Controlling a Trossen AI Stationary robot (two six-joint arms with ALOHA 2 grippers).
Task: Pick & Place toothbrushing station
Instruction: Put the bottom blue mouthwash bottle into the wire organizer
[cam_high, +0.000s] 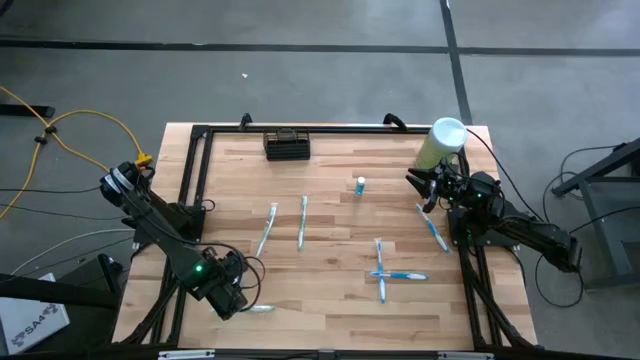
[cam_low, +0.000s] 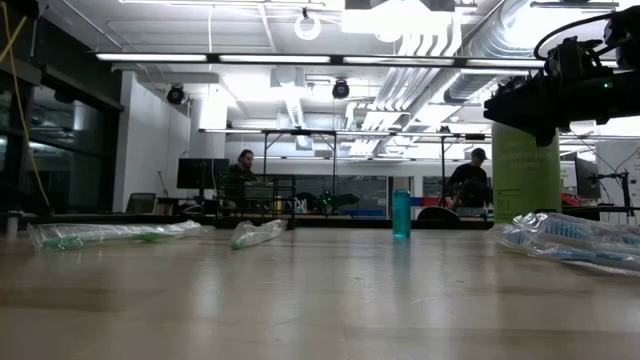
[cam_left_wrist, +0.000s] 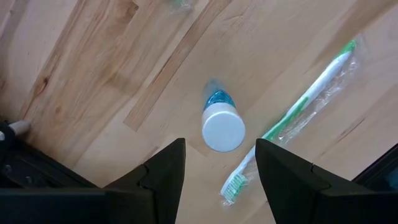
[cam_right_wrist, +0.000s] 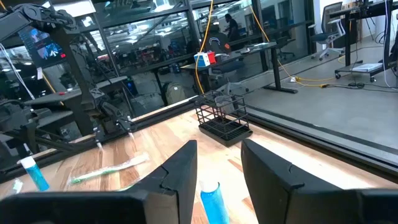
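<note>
Toothbrushing station (cam_high: 287, 145) sits untouched at the table's (cam_high: 330, 300) far edge in the high view; left gripper (cam_high: 232, 296) near front-left, right gripper (cam_high: 428, 183) beside the green cylinder (cam_high: 442, 143), both well apart from it. Low view: station not made out. Left wrist: fingers (cam_left_wrist: 163, 171) half open, empty, above a small white-capped tube (cam_left_wrist: 221, 123) and wrapped toothbrush (cam_left_wrist: 292, 118). Right wrist: fingers (cam_right_wrist: 180, 168) apart, empty, station (cam_right_wrist: 222, 118) ahead. Judged: no pick begun; next needs a reach down to the tube or toothbrush under the left gripper.

Wrapped toothbrushes (cam_high: 302, 221), small blue bottle (cam_high: 359, 185), green cylinder (cam_high: 441, 143) on table.
</note>
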